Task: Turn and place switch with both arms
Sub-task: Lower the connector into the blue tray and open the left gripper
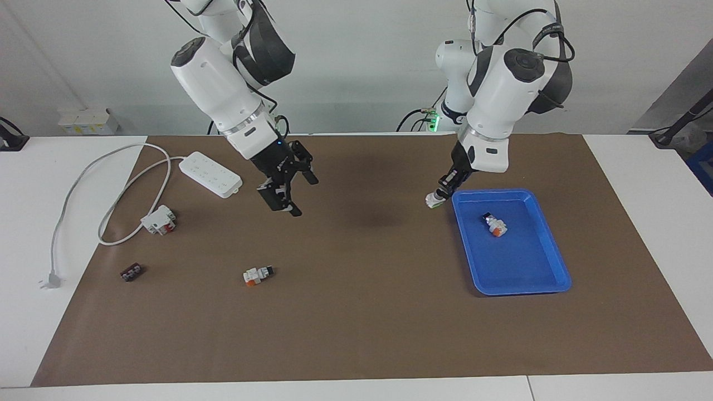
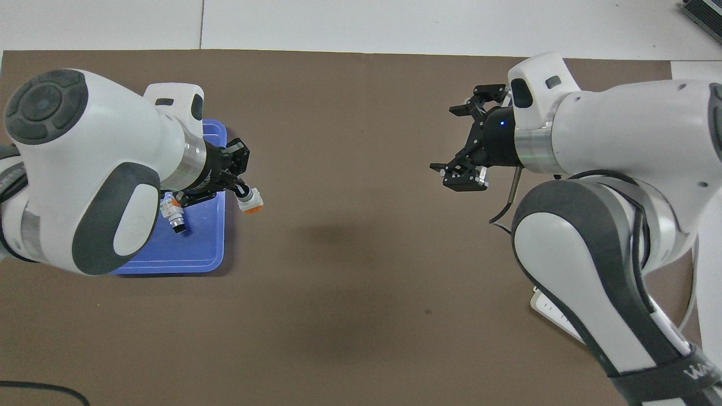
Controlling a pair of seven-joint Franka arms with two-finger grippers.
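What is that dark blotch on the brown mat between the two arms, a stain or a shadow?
Facing view: a soft-edged shadow on the mat, not a stain. Overhead view: the same blurry patch lies mid-mat, with no hard outline, so the lighting looks diffuse.

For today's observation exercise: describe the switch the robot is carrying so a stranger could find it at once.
Start at the blue tray toward the left arm's end of the table. At its edge nearest the right arm hangs the left gripper, shut on the switch. Unlike the switch in the tray and the one lying on the mat, it is held in the air.
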